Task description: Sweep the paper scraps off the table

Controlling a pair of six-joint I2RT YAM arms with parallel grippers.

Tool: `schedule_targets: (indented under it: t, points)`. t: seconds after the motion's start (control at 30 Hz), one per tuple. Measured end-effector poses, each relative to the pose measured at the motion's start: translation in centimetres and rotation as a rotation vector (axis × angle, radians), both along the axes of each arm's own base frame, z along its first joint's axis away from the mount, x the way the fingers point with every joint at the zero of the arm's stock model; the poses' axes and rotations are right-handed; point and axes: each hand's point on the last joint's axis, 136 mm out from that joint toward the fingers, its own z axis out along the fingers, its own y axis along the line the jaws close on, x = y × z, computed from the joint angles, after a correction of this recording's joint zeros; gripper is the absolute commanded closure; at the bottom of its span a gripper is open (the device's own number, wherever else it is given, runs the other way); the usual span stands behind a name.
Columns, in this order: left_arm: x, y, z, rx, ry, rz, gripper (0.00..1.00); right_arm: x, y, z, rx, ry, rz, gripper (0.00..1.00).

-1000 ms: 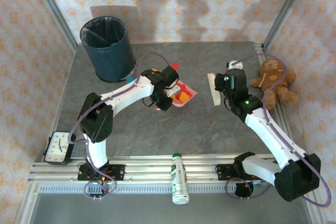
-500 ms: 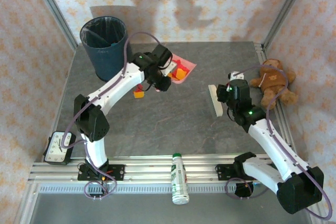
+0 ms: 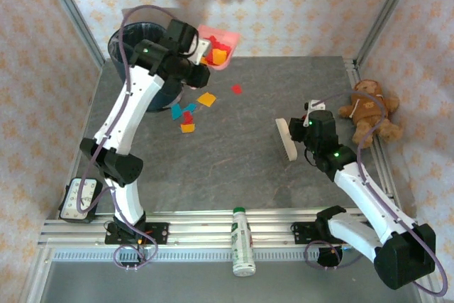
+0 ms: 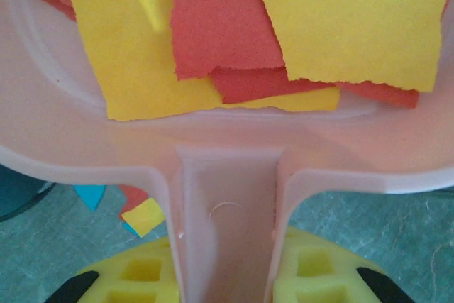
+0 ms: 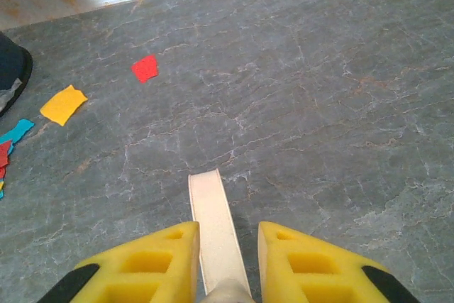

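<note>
My left gripper [image 3: 196,52] is raised beside the bin's rim, shut on the handle of the pink dustpan [image 3: 217,45]. In the left wrist view the handle [image 4: 227,204] runs between my yellow fingers [image 4: 142,278], and red and yellow paper scraps [image 4: 227,26] lie in the pan. More paper scraps [image 3: 206,98] in orange, red, teal and yellow lie loose on the table [image 3: 241,168] below it. My right gripper [image 3: 306,133] is shut on a white brush [image 3: 286,138], well above the table's right half. From the right wrist the brush [image 5: 211,218] points at bare table, with scraps [image 5: 145,68] to the far left.
The dark blue bin [image 3: 133,42] stands at the back left, partly behind my left arm. A teddy bear [image 3: 369,108] lies at the right edge, a clock [image 3: 79,199] at the near left corner, and a bottle [image 3: 243,240] on the front rail.
My left arm has lifted the dustpan off the table's middle, up and back to the bin. Several scraps now show on the table where it was. The right gripper and brush shifted slightly down and toward the front.
</note>
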Motion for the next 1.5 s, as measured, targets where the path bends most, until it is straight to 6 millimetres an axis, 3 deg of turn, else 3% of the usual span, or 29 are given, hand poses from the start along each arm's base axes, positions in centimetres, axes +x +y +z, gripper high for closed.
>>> schedule_targets:
  t: [0.3, 0.97, 1.5]
  points:
    - [1.9, 4.5, 1.7, -0.123, 0.006, 0.143, 1.00, 0.2, 0.4, -0.7, 0.006, 0.023, 0.014, 1.00]
    - [7.8, 10.5, 2.3, -0.541, 0.030, 0.430, 1.00, 1.0, 1.4, -1.4, 0.037, 0.070, 0.035, 1.00]
    - [11.2, 11.8, 1.6, -0.840, 0.078, 0.555, 1.00, 0.9, 1.6, -1.5, 0.048, 0.077, 0.040, 1.00]
